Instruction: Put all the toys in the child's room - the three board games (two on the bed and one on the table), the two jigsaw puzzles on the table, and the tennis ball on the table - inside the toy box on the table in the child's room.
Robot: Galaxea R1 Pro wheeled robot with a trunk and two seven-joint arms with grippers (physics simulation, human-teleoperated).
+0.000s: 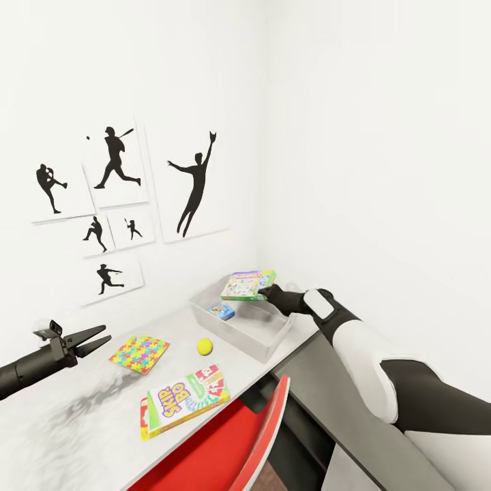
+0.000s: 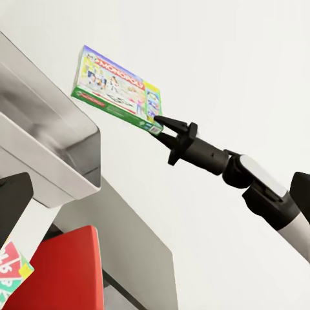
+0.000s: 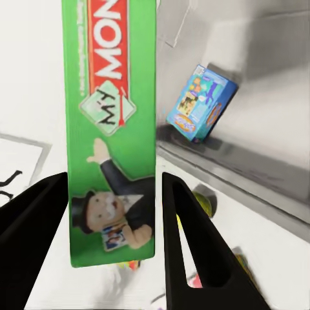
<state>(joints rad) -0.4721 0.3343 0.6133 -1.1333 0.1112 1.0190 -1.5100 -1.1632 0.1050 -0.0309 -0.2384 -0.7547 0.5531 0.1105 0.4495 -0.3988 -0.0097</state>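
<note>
1. A red chair (image 1: 225, 443) stands nearest the camera, tucked against the front edge of the table (image 1: 75, 423).
2. The Skip-Bo box (image 1: 184, 402) lies flat on the table, well short of the toy box (image 1: 242, 320) on the camera's side.
3. Beyond it, the tennis ball (image 1: 204, 346) rests on the table just beside the toy box's near corner.
4. A jigsaw puzzle (image 1: 139, 354) lies flat farther along the table from the toy box than the ball; whether a second one sits under it is hard to tell.
5. The left gripper (image 1: 95, 341) hovers over the table beside that puzzle, its jaws spread and empty.
6. The small blue board game (image 1: 221, 312) lies inside the toy box, leaning on its wall.
7. The right gripper (image 1: 262, 293) clamps one edge of the Monopoly box (image 1: 247, 284), holding it in the air above the toy box's far end.
8. Sports-silhouette pictures (image 1: 116, 204) hang on the wall behind the table.
</note>
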